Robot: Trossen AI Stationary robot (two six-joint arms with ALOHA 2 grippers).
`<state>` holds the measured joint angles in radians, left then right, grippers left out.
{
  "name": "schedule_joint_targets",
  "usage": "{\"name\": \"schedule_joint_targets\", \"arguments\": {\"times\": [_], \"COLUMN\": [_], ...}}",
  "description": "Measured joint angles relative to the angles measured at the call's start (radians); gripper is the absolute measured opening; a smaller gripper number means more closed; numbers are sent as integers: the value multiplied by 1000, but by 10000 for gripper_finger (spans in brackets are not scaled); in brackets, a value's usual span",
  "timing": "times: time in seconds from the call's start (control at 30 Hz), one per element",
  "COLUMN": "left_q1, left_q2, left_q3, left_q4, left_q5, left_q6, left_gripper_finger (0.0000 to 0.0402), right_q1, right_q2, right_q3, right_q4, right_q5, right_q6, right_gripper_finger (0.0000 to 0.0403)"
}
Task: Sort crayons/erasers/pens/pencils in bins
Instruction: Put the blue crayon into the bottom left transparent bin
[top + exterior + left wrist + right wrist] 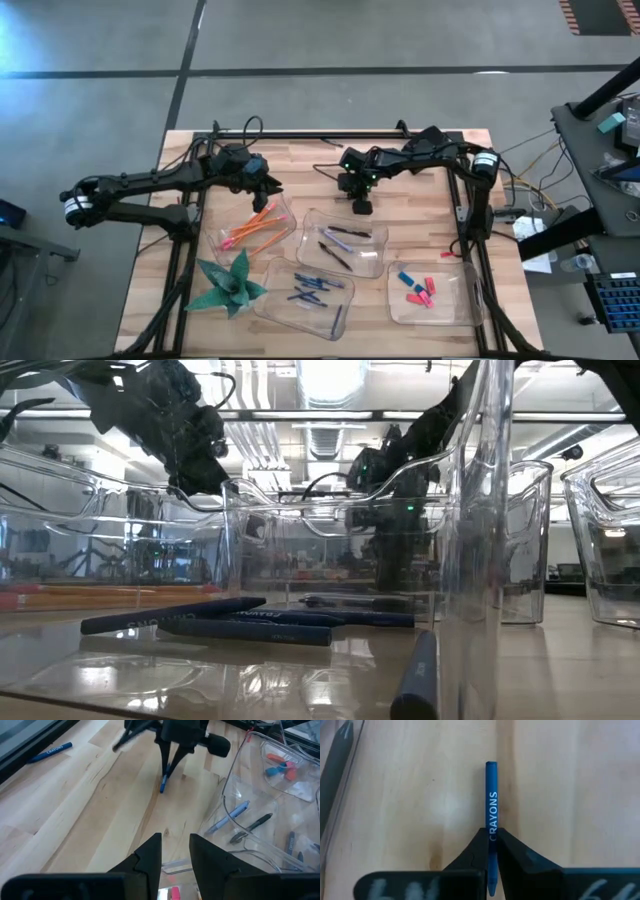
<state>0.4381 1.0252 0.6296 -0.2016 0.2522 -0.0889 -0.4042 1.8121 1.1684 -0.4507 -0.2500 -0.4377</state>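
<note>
My right gripper (360, 205) is shut on a blue crayon (491, 795) just beyond the far edge of the pen bin (343, 243). My left gripper (175, 847) is open and empty above the far end of the bin of orange and red pencils (255, 225). The crayon bin (308, 295) holds several blue crayons lying flat. The eraser bin (428, 292) holds pink, red and blue erasers. All four clear bins stand on the wooden table (420, 170). My right gripper pinches the blue crayon between its two fingers (482, 845), on the part of its shaft (492, 827) toward the pointed end. The crayon lies along the fingers and sticks out past their tips. From the left wrist view the fingers point down, with the crayon's free end (162, 787) low over the table; whether it touches, I cannot tell.
A green folded-paper plant (230, 287) stands at the table's near left, beside the crayon bin. Another blue crayon (50, 751) lies loose on the wood. Pens (235, 815) lie in the pen bin. A black rail runs along the far edge (330, 140).
</note>
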Motion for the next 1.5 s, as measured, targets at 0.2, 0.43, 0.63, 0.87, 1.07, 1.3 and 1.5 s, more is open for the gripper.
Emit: {"name": "schedule_joint_targets", "arguments": {"times": [0.2,0.43,0.63,0.87,1.07,1.3,1.5], "left_q1": [0,-1,-1,0,0,0,0], "left_q2": [0,0,0,-1,-1,-1,-1], "left_q3": [0,0,0,0,0,0,0], "left_q4": [0,0,0,0,-1,-4,-10], "left_q5": [0,-4,-7,-33,-93,-171,-194], "left_q6": [0,0,0,0,0,-3,-11], "left_gripper_finger": [86,86,86,86,86,86,86], "right_q1": [-10,-14,-12,50,152,304,459], "right_q2": [-72,-132,-174,-218,-237,-239,-239], "right_q3": [0,1,1,1,1,1,1], "right_q4": [31,132,207,297,397,461,526], "right_q5": [0,2,15,0,-50,-75,-69], "right_q6": [19,47,107,169,220,299,398], "right_gripper_finger": [14,13,13,13,13,13,13]}}
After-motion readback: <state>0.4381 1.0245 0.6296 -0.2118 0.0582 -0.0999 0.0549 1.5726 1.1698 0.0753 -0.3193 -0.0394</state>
